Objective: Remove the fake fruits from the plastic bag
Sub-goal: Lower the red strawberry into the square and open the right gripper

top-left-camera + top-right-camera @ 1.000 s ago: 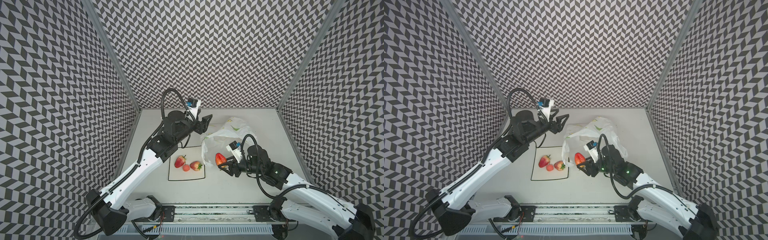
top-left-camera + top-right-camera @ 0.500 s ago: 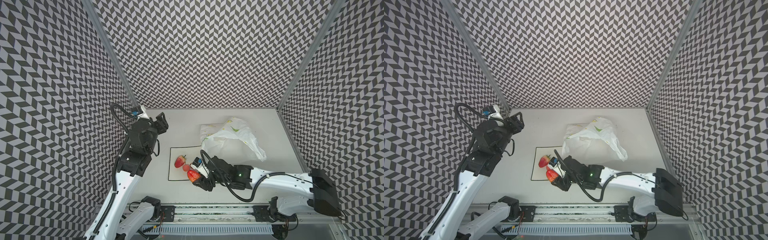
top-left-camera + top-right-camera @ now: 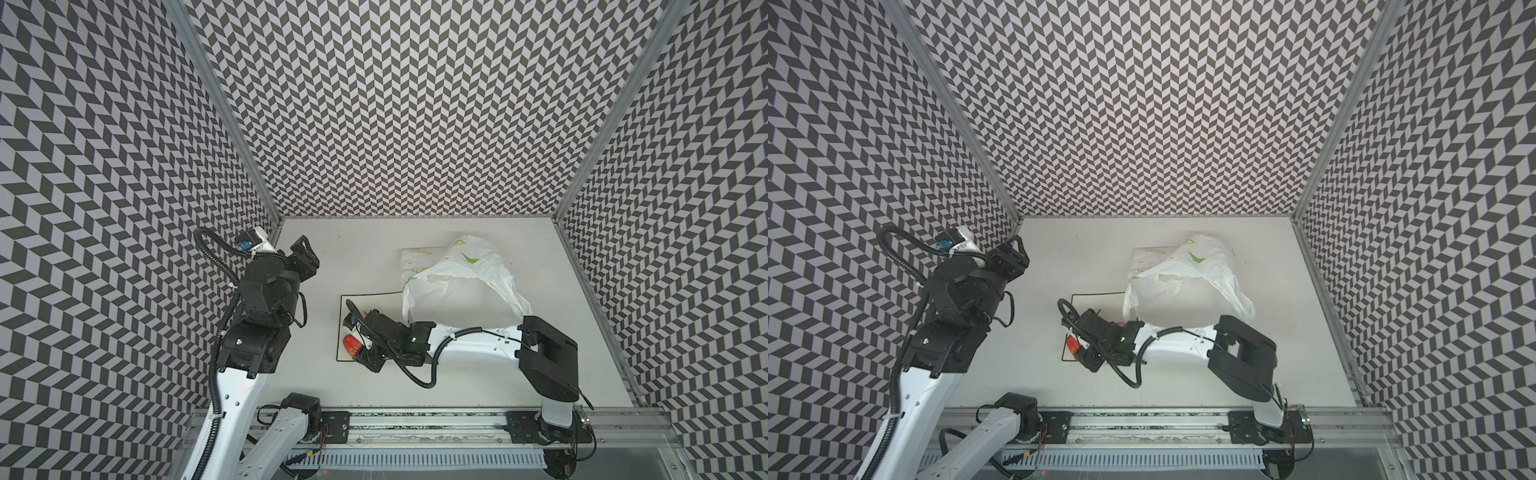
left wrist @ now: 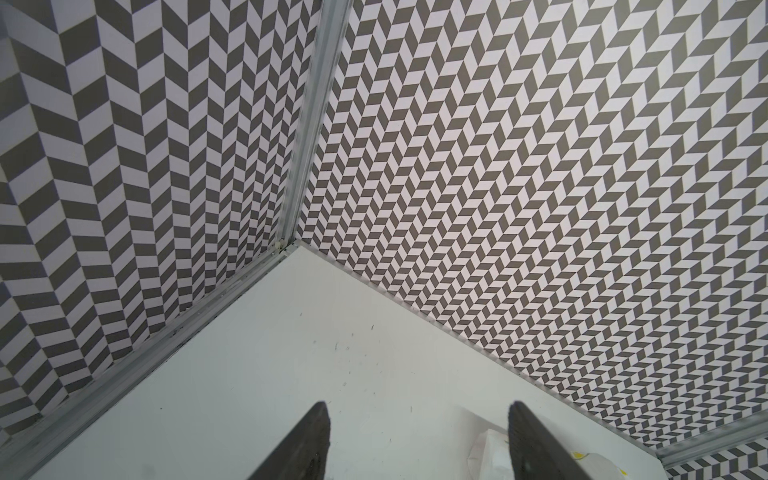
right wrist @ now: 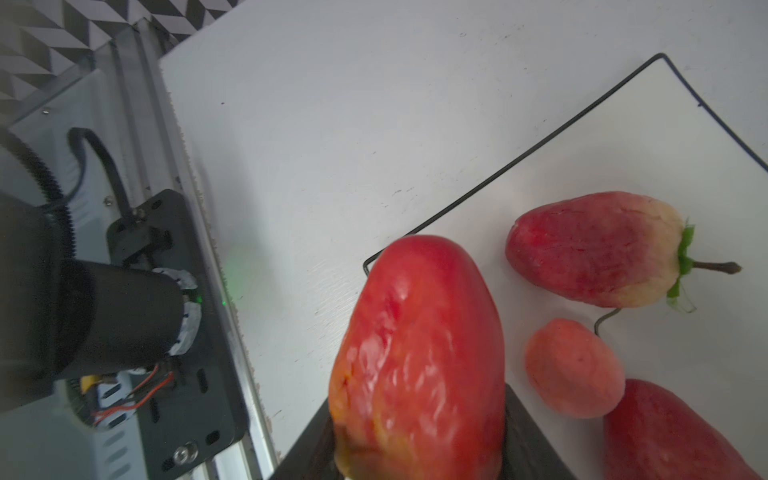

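My right gripper (image 3: 358, 348) (image 5: 419, 432) is shut on a red-yellow strawberry (image 3: 352, 345) (image 3: 1072, 344) (image 5: 419, 357), held low over the near left corner of the square black-rimmed plate (image 3: 368, 294) (image 3: 1096, 294) (image 5: 498, 166). On the plate lie a strawberry with green leaves (image 5: 594, 249), an orange-pink ball (image 5: 573, 368) and part of another strawberry (image 5: 665, 436). The white plastic bag (image 3: 461, 291) (image 3: 1183, 286) lies slumped to the right of the plate and further back, its contents hidden. My left gripper (image 3: 305, 255) (image 3: 1013, 253) (image 4: 417, 440) hangs open and empty near the back left corner, away from the bag.
Patterned walls close the table on three sides. A metal rail (image 3: 415, 432) with both arm bases runs along the front edge. My right forearm (image 3: 478, 345) lies across the table in front of the bag. A bag corner (image 4: 490, 453) shows past the left fingers.
My right gripper carried the strawberry from the bag's mouth leftward and down to the plate. My left gripper left the bag and swung to the back left; the bag slumped.
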Motion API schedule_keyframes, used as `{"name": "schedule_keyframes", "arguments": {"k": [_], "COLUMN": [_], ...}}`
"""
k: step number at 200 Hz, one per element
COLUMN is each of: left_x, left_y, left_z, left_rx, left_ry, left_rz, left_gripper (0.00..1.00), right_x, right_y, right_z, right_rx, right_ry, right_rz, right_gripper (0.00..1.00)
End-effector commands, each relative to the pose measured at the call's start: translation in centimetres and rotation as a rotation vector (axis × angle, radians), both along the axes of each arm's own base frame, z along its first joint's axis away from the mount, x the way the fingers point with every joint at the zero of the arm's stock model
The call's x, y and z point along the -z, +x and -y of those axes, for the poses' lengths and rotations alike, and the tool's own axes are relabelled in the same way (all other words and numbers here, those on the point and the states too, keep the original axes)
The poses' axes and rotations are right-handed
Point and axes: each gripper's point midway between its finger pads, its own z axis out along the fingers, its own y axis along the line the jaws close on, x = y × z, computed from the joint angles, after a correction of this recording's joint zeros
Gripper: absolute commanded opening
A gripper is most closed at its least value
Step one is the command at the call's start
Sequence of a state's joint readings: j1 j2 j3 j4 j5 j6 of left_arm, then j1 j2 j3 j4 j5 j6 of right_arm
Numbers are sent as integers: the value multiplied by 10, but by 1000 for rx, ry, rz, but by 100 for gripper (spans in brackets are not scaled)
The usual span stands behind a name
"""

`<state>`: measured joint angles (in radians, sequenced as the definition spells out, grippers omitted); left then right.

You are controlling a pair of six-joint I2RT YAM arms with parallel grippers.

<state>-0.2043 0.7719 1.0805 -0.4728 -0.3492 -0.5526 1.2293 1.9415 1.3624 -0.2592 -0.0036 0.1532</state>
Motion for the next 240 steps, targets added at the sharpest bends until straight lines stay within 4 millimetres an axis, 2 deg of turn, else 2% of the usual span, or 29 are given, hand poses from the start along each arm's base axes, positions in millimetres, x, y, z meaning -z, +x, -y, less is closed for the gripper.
{"name": "schedule_keyframes", "arguments": {"k": [1, 38, 56, 87, 130, 149, 170, 203, 218, 240], "left_x": [-1, 2, 2, 4, 2, 2, -3, -1, 2, 8], "left_y": [-13, -19, -21, -20, -16, -12, -3, 12, 18, 25], "left_z": [-12, -14, -14, -14, -9, -3, 13, 37, 49, 70], "left_rx": [-54, -59, -62, -60, -31, -2, 84, 207, 272, 383], "left_ry": [-12, -17, -19, -11, -8, -12, -6, -7, -12, -27], "left_rz": [8, 5, 9, 4, 10, 12, 23, 17, 22, 28], "left_gripper": [68, 68, 68, 69, 70, 71, 72, 72, 72, 72], "right_x": [2, 20, 27, 23, -12, -41, -84, -134, -143, -145], "right_y": [16, 25, 26, 27, 24, 21, 7, -30, -41, -42], "right_z": [-10, -12, -12, -12, -12, -9, 0, 29, 50, 86], "right_rx": [41, 69, 78, 92, 92, 90, 59, -19, -13, 77], "right_ry": [-10, -65, -82, -60, 20, 86, 213, 395, 450, 492], "right_rz": [47, 59, 61, 56, 65, 78, 118, 160, 163, 132], "right_gripper": [44, 47, 53, 64, 71, 72, 73, 73, 72, 70]}}
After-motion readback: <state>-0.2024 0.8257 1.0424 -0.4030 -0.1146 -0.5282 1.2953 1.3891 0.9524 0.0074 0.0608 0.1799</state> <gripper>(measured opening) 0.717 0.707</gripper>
